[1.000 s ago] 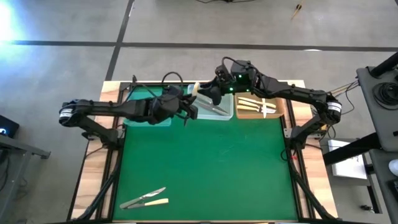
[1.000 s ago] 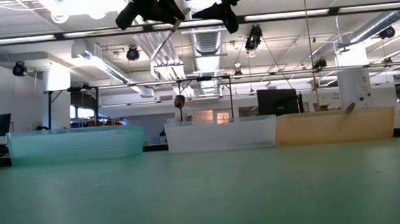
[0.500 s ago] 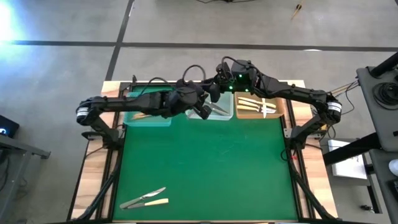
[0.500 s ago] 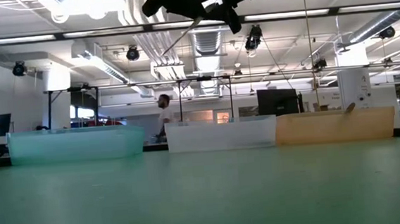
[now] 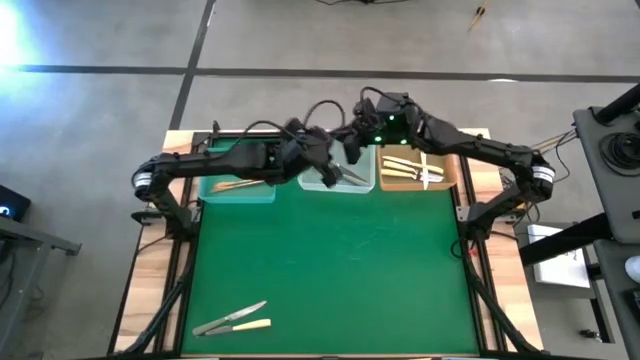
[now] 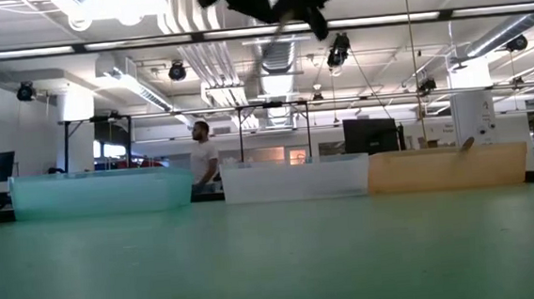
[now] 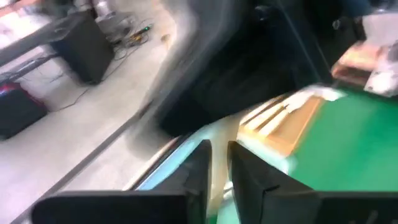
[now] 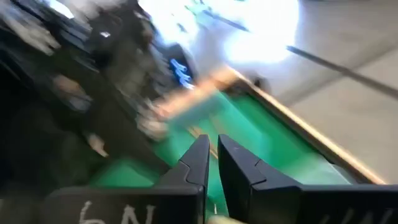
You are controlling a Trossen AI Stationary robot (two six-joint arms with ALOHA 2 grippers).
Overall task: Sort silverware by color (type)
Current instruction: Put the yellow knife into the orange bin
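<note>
High view: both arms meet above the clear middle tray (image 5: 362,182); silverware lies in all three trays, and two pieces (image 5: 232,319) remain at the mat's near edge, close together. Low view: grippers overhead, nothing discernibly held. Left gripper (image 7: 217,163) nearly closed, contents indeterminate. Right gripper (image 8: 212,158) pressed together. Judgement: pieces light, rigid, slippery; pinch mid-handle.

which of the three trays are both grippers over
The clear middle tray, between the teal tray and the amber tray; the left gripper and right gripper meet above it.
</note>
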